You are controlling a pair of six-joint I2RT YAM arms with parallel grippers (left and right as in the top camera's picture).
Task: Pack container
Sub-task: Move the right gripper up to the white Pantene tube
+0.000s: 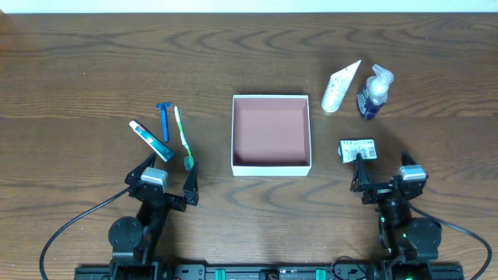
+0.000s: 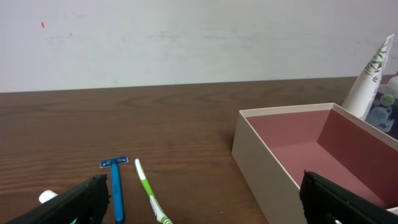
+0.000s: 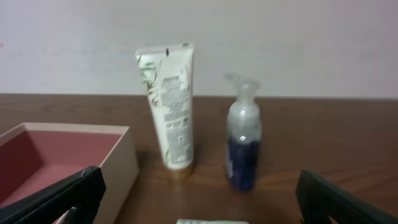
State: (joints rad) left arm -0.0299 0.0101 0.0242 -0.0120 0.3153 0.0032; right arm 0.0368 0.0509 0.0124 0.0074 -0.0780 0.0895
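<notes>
From overhead, the container [image 1: 271, 166] sits at the middle of the table [image 1: 78, 70], open side up, its reddish-brown floor bare. At its 9 o'clock lie a toothpaste tube [image 1: 150, 140], a blue razor [image 1: 164, 120] and a green toothbrush [image 1: 182, 138], close together. At its 2 o'clock lie a white tube [image 1: 340, 87] and a pump bottle [image 1: 373, 93] side by side. A small green-and-white carton [image 1: 356, 148] lies at its 3 o'clock, just beside the wall. The left gripper [image 1: 170, 175] is at 7 o'clock, jaws spread, holding nothing. The right gripper [image 1: 381, 169] is at 4 o'clock, jaws spread. The carton lies just ahead of its left finger; whether they touch I cannot tell.

The left wrist view shows both black fingers wide apart at the bottom corners. The razor [image 2: 115, 186] and toothbrush [image 2: 149, 196] lie at 7 o'clock, and the container's corner [image 2: 267, 162] at 4 o'clock.

In the right wrist view, the fingers are also wide apart. The white tube [image 3: 171, 112] and bottle [image 3: 244, 146] are at 12 o'clock, the container's corner [image 3: 121, 168] at 8 o'clock, and the carton's edge [image 3: 211, 221] at 6 o'clock.
</notes>
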